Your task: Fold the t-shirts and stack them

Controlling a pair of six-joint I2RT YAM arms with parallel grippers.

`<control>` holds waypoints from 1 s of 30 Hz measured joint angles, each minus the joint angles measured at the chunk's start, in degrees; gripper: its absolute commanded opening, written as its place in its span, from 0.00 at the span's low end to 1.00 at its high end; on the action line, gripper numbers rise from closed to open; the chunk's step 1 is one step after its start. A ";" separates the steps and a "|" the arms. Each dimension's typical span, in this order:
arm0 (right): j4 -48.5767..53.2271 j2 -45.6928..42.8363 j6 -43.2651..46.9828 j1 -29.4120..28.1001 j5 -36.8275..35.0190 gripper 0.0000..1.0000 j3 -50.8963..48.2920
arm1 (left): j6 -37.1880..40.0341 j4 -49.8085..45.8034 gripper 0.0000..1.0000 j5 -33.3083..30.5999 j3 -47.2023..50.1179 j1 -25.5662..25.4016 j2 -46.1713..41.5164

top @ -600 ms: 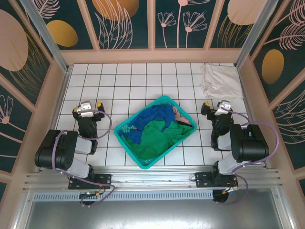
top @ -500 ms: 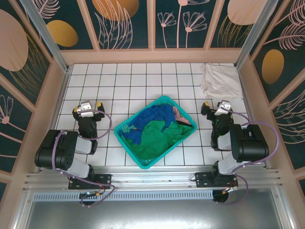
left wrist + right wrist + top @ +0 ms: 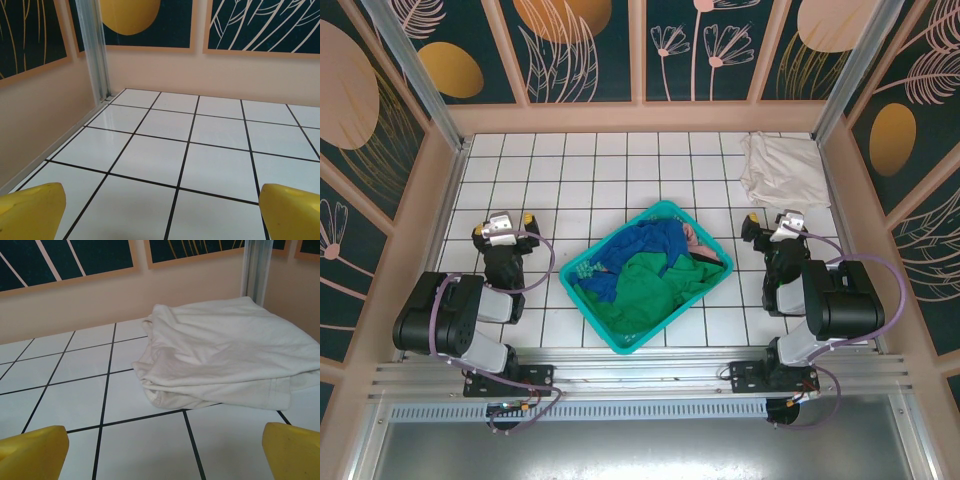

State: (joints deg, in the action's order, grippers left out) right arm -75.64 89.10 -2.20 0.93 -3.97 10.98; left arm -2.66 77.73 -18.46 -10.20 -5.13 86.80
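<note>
**Top external view.** You see a teal plastic lattice basket (image 3: 623, 347) set cornerwise on the white tiled table (image 3: 610, 170), between the two arms. Inside it a large bright green cloth t-shirt (image 3: 655, 292) fills the near half. A crumpled royal-blue cloth t-shirt (image 3: 645, 245) lies on and behind the green one. A small pinkish patch of cloth (image 3: 692, 238) shows at the basket's far side, and what it belongs to is hard to tell. How the lower layers lie is hidden by the heap. A cream-white cloth t-shirt (image 3: 780, 170) lies loosely folded in the far right corner of the table, well apart from the basket. The left gripper (image 3: 502, 222) and the right gripper (image 3: 778, 218) rest on either side of the basket, jaws spread wide and holding nothing.

**Left wrist view.** Your two yellow fingertips (image 3: 31, 212) stand far apart at the lower corners, cut off by the bottom edge, with bare tile between them.

**Right wrist view.** Yellow fingertips (image 3: 33, 452) are likewise wide apart. The cream-white t-shirt (image 3: 220, 360) lies ahead of them against the wall, with its layered edges facing you.
</note>
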 measured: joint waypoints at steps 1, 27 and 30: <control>0.00 0.00 0.00 0.00 0.00 0.99 0.00 | 0.02 0.00 0.99 0.00 0.00 0.00 0.00; 68.54 -25.83 -16.63 -21.88 10.82 0.99 30.51 | -39.60 -78.16 0.99 22.99 -24.59 -4.66 -42.12; 80.11 -28.81 -19.87 -31.54 3.04 0.99 30.64 | -39.65 -85.77 0.99 26.16 -23.26 -10.80 -40.79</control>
State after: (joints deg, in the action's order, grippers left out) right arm 4.47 60.29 -22.06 -30.61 -0.93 41.63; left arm -42.30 -8.03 7.70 -33.45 -15.92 46.02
